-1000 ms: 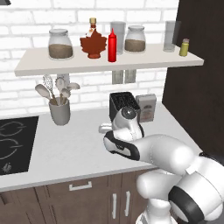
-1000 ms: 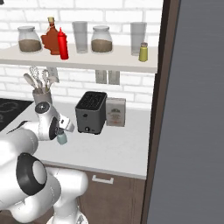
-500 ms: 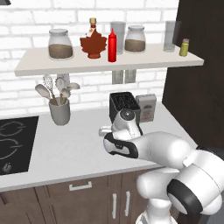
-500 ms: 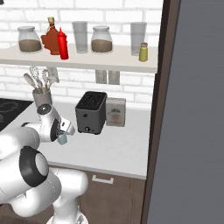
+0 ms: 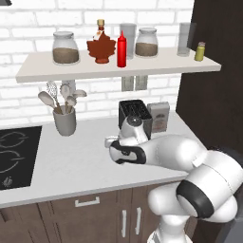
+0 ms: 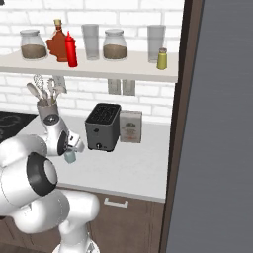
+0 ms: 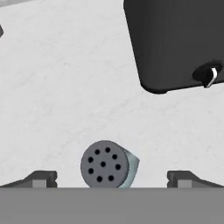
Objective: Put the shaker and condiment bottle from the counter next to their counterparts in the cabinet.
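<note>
The shaker (image 7: 105,164), pale blue-grey with a perforated grey cap, stands on the counter (image 7: 65,87) in front of the toaster. My gripper (image 7: 112,178) is open, with one fingertip on each side of the shaker and clear gaps between. From the right base view the shaker (image 6: 69,156) sits just under my gripper (image 6: 71,148). The condiment bottle (image 5: 121,50), slim and red, stands on the cabinet shelf (image 5: 118,71) beside the maple-leaf syrup bottle (image 5: 101,47). The yellow-green shaker (image 5: 200,51) is at the shelf's right end.
A black toaster (image 5: 135,116) and a small box (image 5: 159,116) stand right behind my hand. A utensil holder (image 5: 64,121) is to the left, with a cooktop (image 5: 14,156) beyond it. Jars and glasses line the shelf. A dark tall panel (image 6: 217,123) closes the right side.
The arm's elbow has moved a little higher and the hand has sunk slightly over the shaker. The jaws stay wide open.
</note>
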Tool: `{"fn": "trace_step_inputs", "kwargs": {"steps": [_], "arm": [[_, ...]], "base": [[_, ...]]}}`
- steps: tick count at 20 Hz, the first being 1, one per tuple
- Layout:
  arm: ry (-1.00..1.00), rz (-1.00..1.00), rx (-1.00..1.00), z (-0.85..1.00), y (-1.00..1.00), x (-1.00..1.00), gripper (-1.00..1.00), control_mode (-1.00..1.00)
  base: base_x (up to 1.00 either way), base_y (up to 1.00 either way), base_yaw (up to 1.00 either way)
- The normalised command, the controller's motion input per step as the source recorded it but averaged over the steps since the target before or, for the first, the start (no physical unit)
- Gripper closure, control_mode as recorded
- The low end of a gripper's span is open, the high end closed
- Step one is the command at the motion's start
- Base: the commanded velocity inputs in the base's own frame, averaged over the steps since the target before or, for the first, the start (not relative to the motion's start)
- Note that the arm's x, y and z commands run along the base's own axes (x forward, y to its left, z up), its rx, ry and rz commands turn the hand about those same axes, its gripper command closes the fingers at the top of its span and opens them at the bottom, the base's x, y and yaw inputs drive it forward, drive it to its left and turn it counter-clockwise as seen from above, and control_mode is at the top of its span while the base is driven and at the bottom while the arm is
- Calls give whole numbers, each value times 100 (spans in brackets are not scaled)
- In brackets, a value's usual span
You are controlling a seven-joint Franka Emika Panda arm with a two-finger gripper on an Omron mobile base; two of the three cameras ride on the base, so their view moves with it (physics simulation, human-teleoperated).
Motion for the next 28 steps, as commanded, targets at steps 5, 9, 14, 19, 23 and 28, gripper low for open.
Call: {"fn": "trace_step_inputs", "kwargs": {"steps": [5, 9, 14, 19, 23, 28], "arm": [[5, 0, 0, 0, 9, 11, -100, -100], [0, 0, 0, 0, 0, 0, -100, -100], [0, 0, 0, -17, 0, 5, -100, -100], [0, 0, 0, -15, 0, 0, -100, -100], [0, 0, 0, 0, 0, 0, -100, -100], [2, 0, 0, -21, 0, 0, -100, -100]], "base": [[0, 0, 0], [0, 0, 0], [0, 0, 0], [0, 0, 0], [0, 0, 0], [0, 0, 0]]}}
